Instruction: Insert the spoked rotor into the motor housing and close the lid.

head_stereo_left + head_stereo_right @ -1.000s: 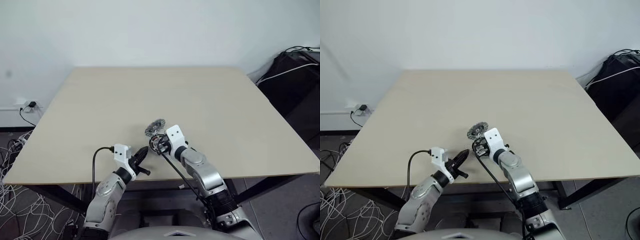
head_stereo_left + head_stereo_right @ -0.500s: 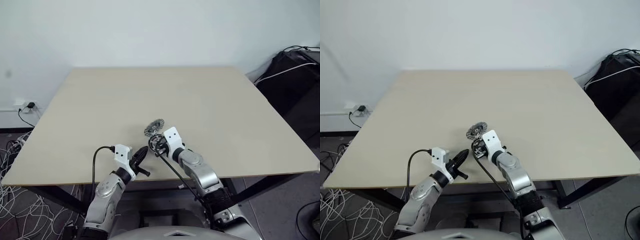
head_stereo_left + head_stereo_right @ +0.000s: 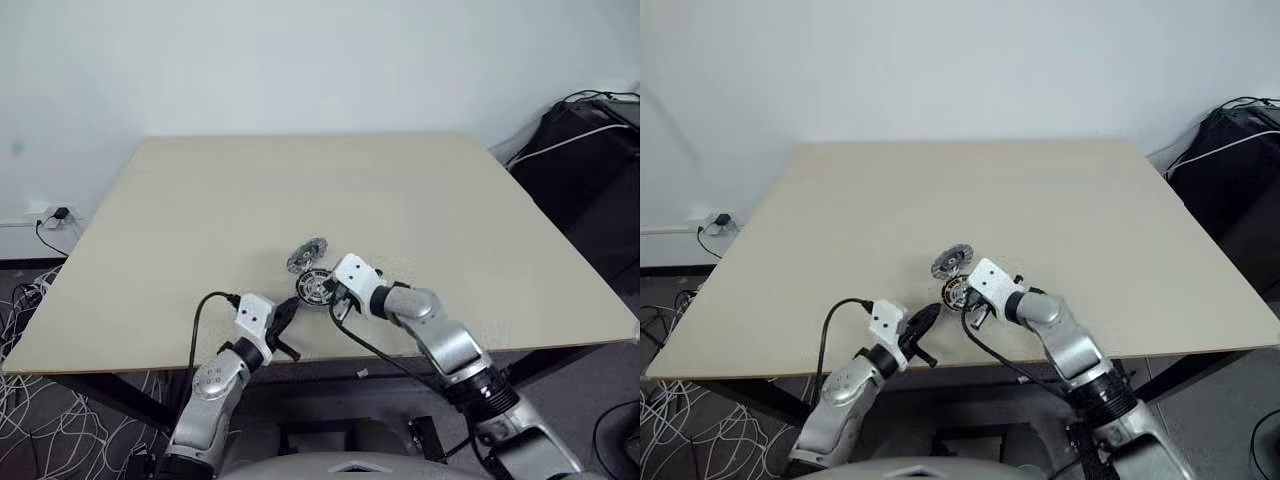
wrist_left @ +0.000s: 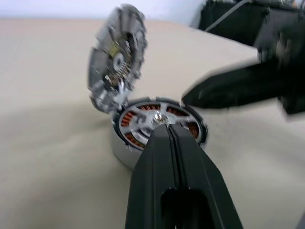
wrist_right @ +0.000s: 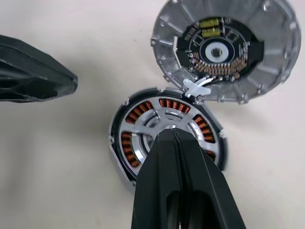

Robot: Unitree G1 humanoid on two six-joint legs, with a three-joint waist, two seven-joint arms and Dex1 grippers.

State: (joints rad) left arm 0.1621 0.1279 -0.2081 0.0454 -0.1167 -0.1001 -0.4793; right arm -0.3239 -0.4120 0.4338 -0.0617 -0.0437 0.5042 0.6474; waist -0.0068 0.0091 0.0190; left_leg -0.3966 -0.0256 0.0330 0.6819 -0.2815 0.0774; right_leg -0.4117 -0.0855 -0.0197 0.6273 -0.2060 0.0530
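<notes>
Left eye view: motor housing (image 3: 316,288) sits on the tan table (image 3: 420,210) near its front edge, the lid (image 3: 305,256) tilted up just behind it. Left gripper (image 3: 283,312) is just in front-left of the housing, fingers pressed together and empty. Right gripper (image 3: 333,296) is at the housing's right side.

Left wrist view: left gripper's fingers (image 4: 176,157) clenched tight, tips seen against the middle of the housing (image 4: 157,129). Spoked rotor (image 4: 155,120) lies inside the housing, silver spokes over the orange windings. Lid (image 4: 116,57) stands propped on edge against the far rim, ribbed inner face showing.

Right wrist view: right gripper (image 5: 172,136) clenched, holding nothing, tips over the rotor (image 5: 157,121). Lid (image 5: 226,50) touches the housing's (image 5: 119,162) rim at a small white tab (image 5: 198,88).
</notes>
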